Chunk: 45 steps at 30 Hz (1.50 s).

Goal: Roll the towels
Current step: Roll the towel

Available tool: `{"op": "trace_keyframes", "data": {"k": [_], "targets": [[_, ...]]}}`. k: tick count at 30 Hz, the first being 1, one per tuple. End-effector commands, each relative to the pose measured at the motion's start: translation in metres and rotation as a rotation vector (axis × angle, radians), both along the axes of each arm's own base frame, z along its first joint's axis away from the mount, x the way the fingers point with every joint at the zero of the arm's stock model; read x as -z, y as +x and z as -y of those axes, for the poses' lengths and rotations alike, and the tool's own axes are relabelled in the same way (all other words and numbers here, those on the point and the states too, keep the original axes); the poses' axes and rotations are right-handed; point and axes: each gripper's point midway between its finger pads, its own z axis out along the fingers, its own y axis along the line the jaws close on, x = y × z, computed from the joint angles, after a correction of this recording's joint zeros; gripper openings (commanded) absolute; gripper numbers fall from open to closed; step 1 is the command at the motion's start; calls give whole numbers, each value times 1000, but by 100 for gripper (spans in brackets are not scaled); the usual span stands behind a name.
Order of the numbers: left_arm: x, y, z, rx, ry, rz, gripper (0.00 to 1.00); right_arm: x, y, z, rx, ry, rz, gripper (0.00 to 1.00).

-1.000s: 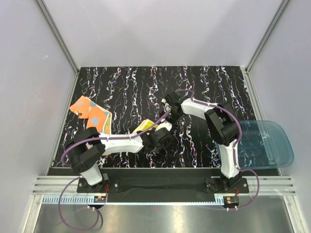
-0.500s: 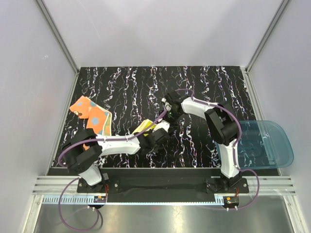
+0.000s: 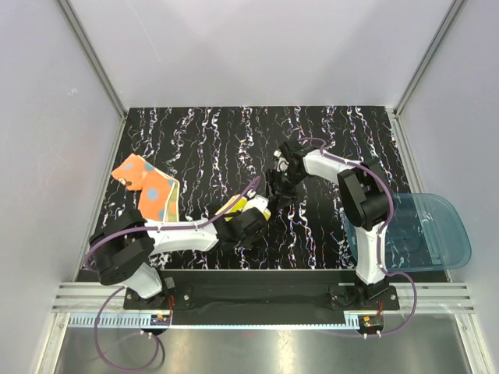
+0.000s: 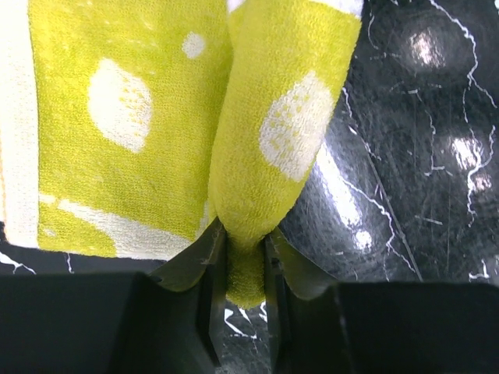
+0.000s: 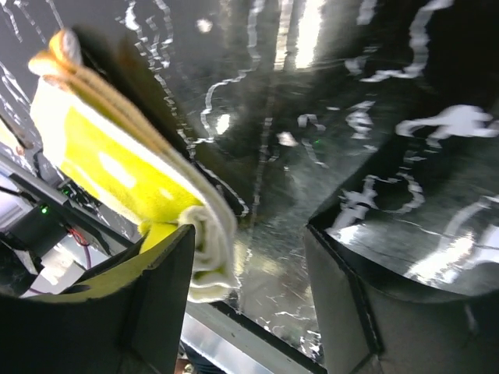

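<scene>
Left claw (image 4: 238, 269) pressed onto a folded end of the yellow towel (image 4: 132, 132), which lies near the middle of the black marbled worktop (image 3: 210, 140), toward its near edge; the part-formed roll (image 4: 281, 132) runs away from the fingers beside the flat, pale-spotted portion. Right claw (image 5: 249, 288) spread and holding nothing, its fingers standing just off the pale layered edge of the same towel. The orange polka-dot towel (image 3: 148, 187) sits unrolled at the left of the worktop, well apart; the blue tray (image 3: 437, 230) overhangs the right edge.

Likely risks: with only one end pinched, the free end of the roll may slacken and unwind, since nothing now restrains it. A pull by the left claw could drag the whole cloth across the smooth surface instead of tightening the turn. The spread right fingers, being so close, could snag the layered edge and peel it open.

Compared with a second ago: the left claw has closed down on the cloth, the right claw has widened and shifted slightly to the right, and the left arm has shifted left and nearer.
</scene>
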Motion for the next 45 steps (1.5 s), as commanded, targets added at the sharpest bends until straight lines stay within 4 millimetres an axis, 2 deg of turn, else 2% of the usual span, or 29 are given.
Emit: {"op": "trace_keyframes", "data": {"k": [1,23,29,45], "targets": [[13,-22,-13,8,20,-89,0,13,8,31,4,-129,46,67],[9,-25,-15,10,-13,-89,0,-8,31,69,78,-174,86,84],[9,-25,-15,12,-18,-86,0,-10,35,73,87,-175,91,92],[5,-26,-12,13,-33,-92,0,-8,33,76,92,-176,87,95]]}}
